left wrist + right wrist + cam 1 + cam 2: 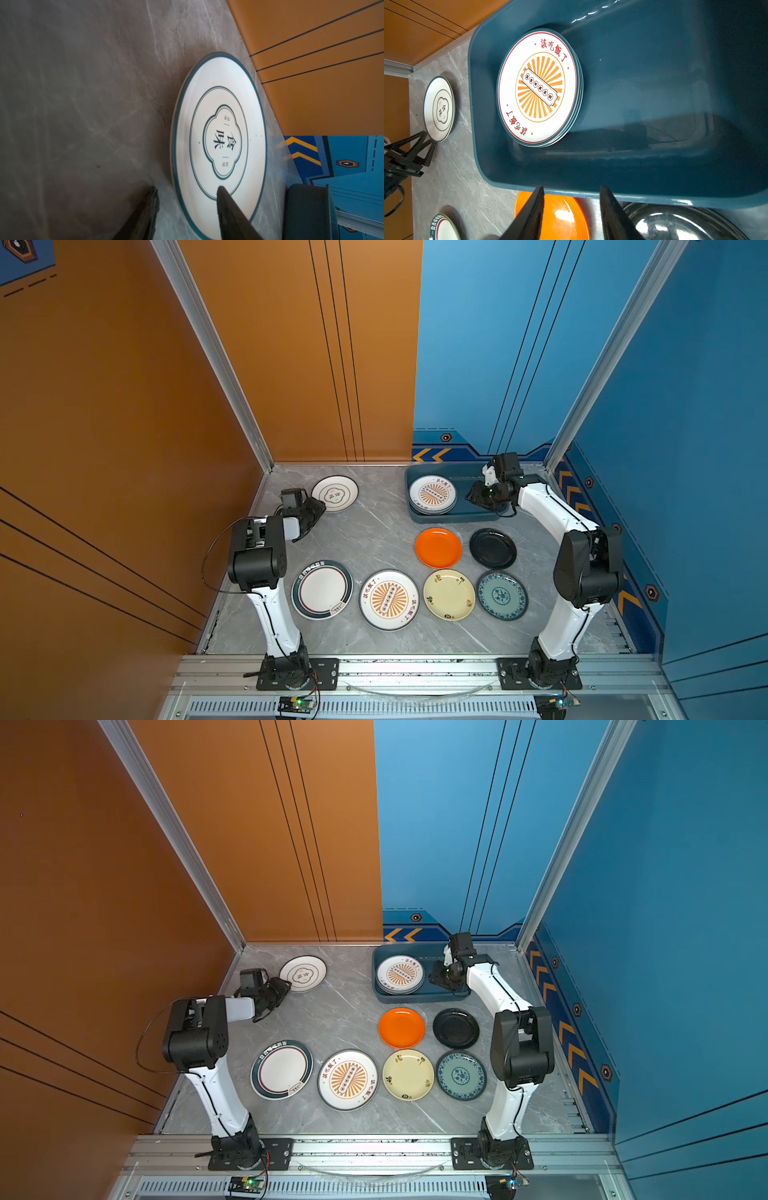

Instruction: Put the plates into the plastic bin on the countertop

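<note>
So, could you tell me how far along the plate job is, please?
Done: a sunburst-topped stack sits in the plastic bin. In hand: the left hand straddles the rim of the cloud plate, not yet lifted. Left: all seven plates on the countertop; right hand empty.

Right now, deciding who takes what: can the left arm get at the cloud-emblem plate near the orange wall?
Probably yes: the left fingers straddle the rim of the cloud-emblem plate, one over it, one outside; nothing blocks them.
</note>
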